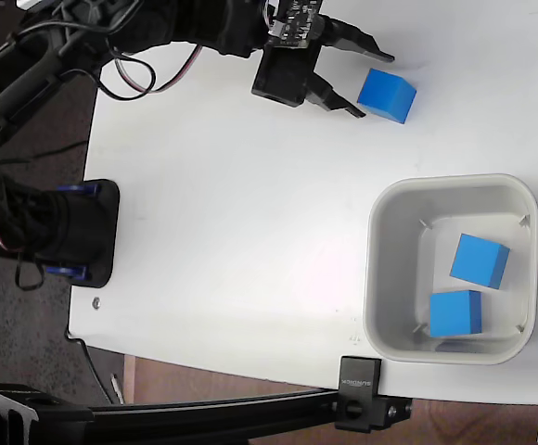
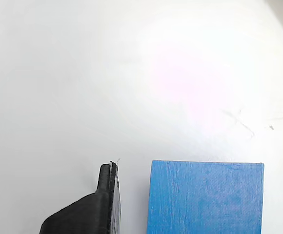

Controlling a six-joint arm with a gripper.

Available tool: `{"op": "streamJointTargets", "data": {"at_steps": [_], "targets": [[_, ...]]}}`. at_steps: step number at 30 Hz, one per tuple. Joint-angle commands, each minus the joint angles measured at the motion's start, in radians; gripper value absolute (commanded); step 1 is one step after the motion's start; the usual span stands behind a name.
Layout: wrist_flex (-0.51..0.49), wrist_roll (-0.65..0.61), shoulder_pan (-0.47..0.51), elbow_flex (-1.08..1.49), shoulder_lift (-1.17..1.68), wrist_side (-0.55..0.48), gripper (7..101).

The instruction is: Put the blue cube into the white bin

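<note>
While the gripper [image 1: 376,85] fingers stand apart | matte blue cube [image 1: 387,95] beside them | white bin [image 1: 385,278] well apart, bare table [image 1: 241,213] between.

Three blue cubes in all: one blue cube [image 1: 387,95] alone on the tabletop [image 1: 232,204] at the far right, and two more cubes [image 1: 480,260] [image 1: 455,313] (side by side) inside the one white bin [image 1: 394,278]. One arm, two fingers [image 1: 336,97].

Bright-blue cube [image 1: 387,95] — off-white bin [image 1: 391,206] — black hand [image 1: 373,83], white table [image 1: 232,204].
</note>
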Motion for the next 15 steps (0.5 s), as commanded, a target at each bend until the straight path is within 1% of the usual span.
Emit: {"op": "streamJointTargets", "data": {"at_steps": [1, 10, 15], "targets": [[-0.026, -0.002, 0.005, -0.014, 0.04, -0.008, 95.4], [-0.075, -0.003, 0.011, 0.034, 0.051, -0.018, 95.2], [-0.086, -0.006, 0.015, 0.043, 0.051, -0.021, 95.2]]}}
